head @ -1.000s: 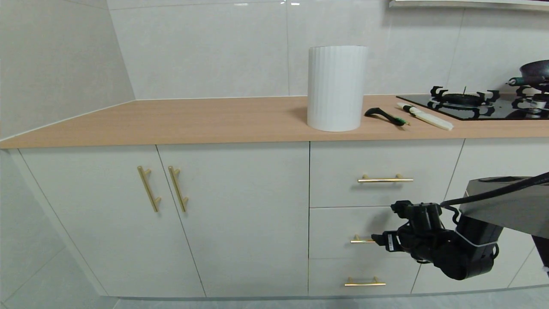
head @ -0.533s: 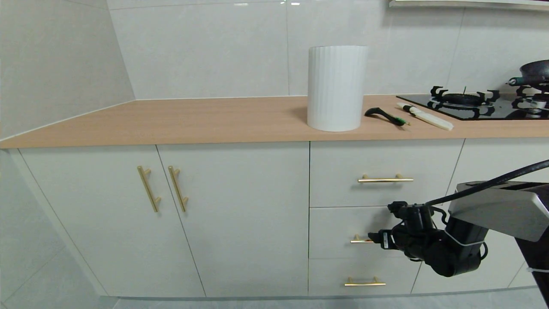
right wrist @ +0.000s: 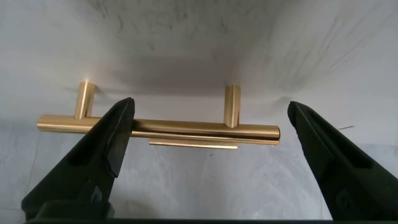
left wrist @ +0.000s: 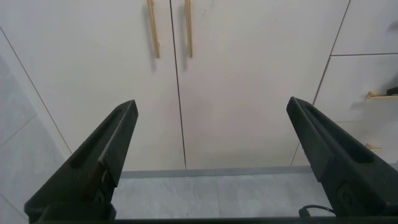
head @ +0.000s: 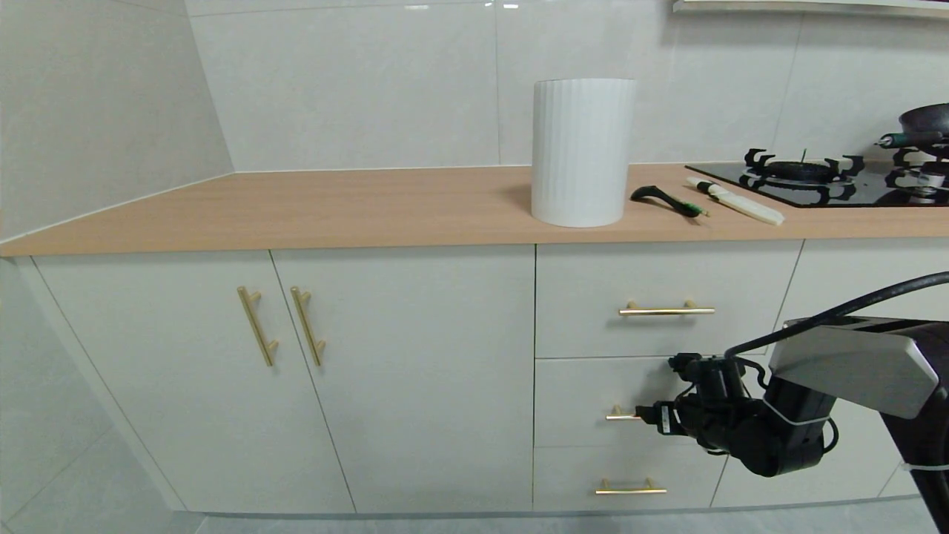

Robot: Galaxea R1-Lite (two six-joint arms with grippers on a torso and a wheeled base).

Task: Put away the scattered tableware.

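Worktop [head: 334,208]: a long slab with a wood grain and a straight front edge. Its left half is bare and runs back to the tiled wall.
Canister [head: 582,152]: a tall white cylinder with ribbed sides, standing upright on the worktop close to the front edge.
Black tool [head: 663,199]: slim, with a curved dark head and a green-tipped handle. It lies flat just right of the canister.
White tool [head: 738,202]: a long, pale, flat piece lying at a slant between the black tool and the hob [head: 823,182], close to both.
Hob: black glass with cast grates, and a dark pan [head: 927,122] at its far right.
Doors: two plain matt fronts under the left run, with upright brass bars [head: 257,326] side by side at the seam.
Drawers: three stacked under the canister, each with a level round brass bar.
Right gripper [head: 656,415]: low, at the middle bar [right wrist: 158,127]. The jaws are spread wide and not clamped, with the bar and one of its posts showing between the black fingers [right wrist: 99,162]. I can't tell whether they touch it.
Left gripper [left wrist: 211,104]: low near the floor, facing the door seam with open space ahead. The jaws are spread wide and hold nothing.
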